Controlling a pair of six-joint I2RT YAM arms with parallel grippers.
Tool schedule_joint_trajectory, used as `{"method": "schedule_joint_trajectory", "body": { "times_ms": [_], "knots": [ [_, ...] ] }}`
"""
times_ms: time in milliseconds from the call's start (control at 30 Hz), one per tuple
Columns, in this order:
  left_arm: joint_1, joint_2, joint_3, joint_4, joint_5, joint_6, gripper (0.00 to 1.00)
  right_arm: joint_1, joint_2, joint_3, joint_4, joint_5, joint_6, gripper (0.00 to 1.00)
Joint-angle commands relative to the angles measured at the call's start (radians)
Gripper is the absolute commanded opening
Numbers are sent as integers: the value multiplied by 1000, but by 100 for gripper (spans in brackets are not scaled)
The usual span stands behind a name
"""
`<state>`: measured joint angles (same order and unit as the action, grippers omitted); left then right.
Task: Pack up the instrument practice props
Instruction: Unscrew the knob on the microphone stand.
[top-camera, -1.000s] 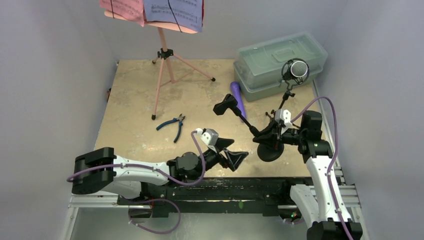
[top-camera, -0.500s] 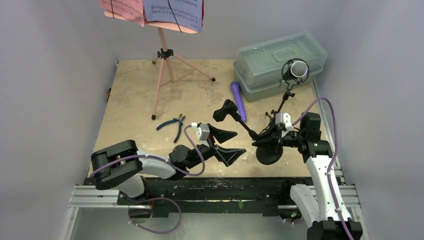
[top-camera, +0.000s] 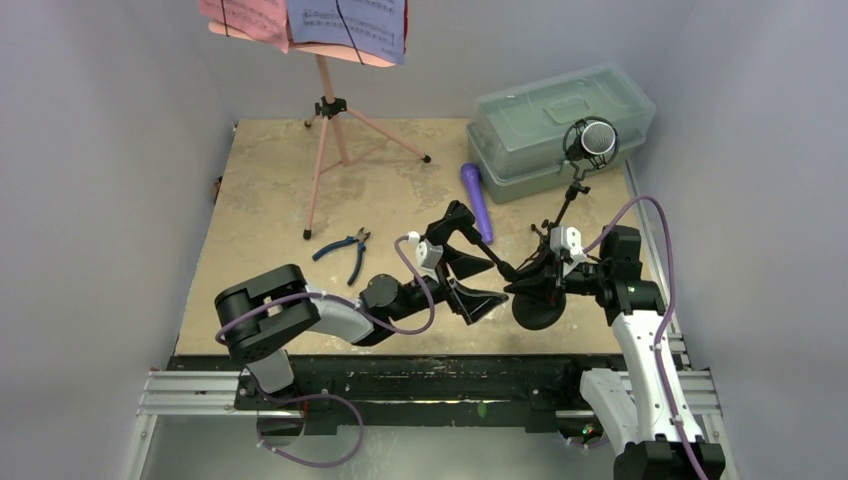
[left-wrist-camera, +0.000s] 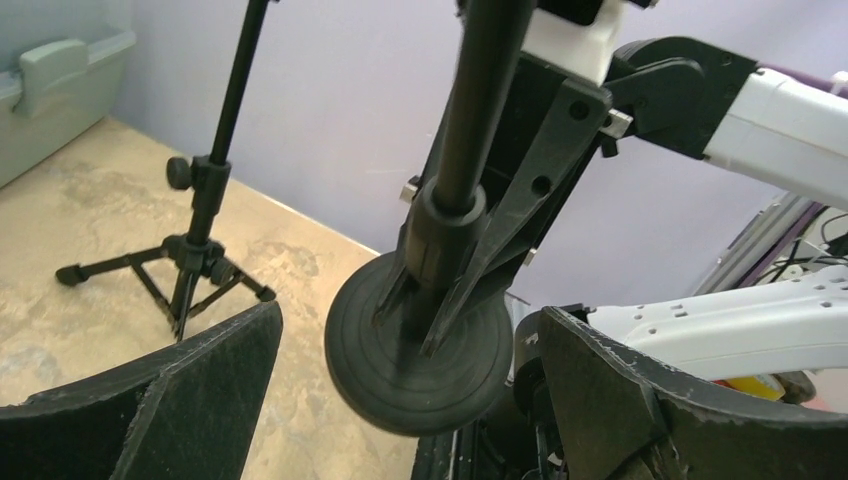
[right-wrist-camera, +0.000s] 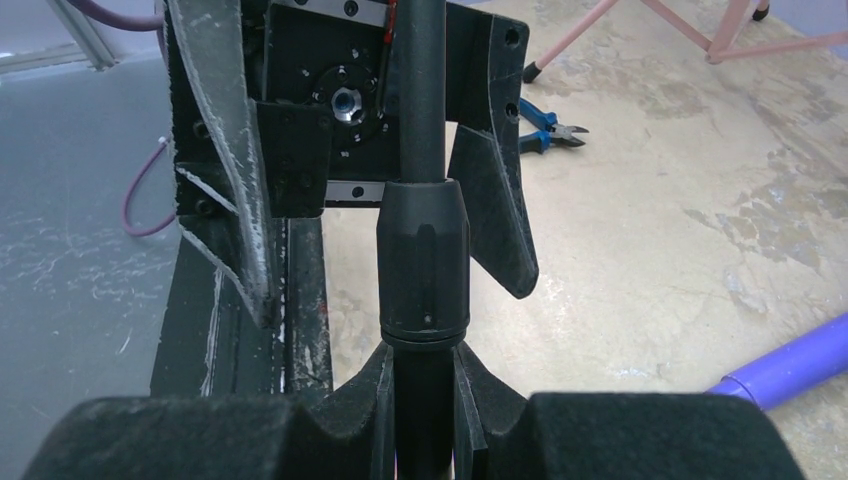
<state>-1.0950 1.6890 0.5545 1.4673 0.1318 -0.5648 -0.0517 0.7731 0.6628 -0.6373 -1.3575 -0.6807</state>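
Though mottled, a tan tabletop (top-camera: 270, 190) between pale grey walls (top-camera: 100, 150).

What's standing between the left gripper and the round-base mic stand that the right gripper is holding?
Nothing visible. The left gripper has its jaws open towards the mic stand, with only open air before the round base. The right gripper is clamped on the pole just above that base, so that spot is taken.
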Motion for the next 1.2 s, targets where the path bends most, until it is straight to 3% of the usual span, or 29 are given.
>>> {"method": "schedule_joint_trajectory", "body": {
  "times_ms": [0, 133, 467, 667, 833, 967, 1167],
  "knots": [
    [4, 15, 66, 313, 68, -16, 100, 0, -7, 50, 9, -74, -19, 0],
    [4, 17, 94, 312, 88, -12, 95, 0, -9, 48, 8, -73, -20, 0],
    [4, 18, 129, 313, 66, 11, 65, 0, -11, 48, 6, -74, -22, 0],
    [4, 32, 146, 312, 44, -2, 34, 0, -13, 47, 5, -72, -22, 0],
    [4, 48, 165, 312, 42, -19, 27, 0, -13, 48, 5, -72, -23, 0],
    [4, 52, 172, 312, 26, -38, 1, 0, -14, 49, 7, -68, -22, 0],
    [-31, 24, 143, 311, -137, -59, 0, 0, -13, 48, 45, -17, 9, 0]
  ]
}}
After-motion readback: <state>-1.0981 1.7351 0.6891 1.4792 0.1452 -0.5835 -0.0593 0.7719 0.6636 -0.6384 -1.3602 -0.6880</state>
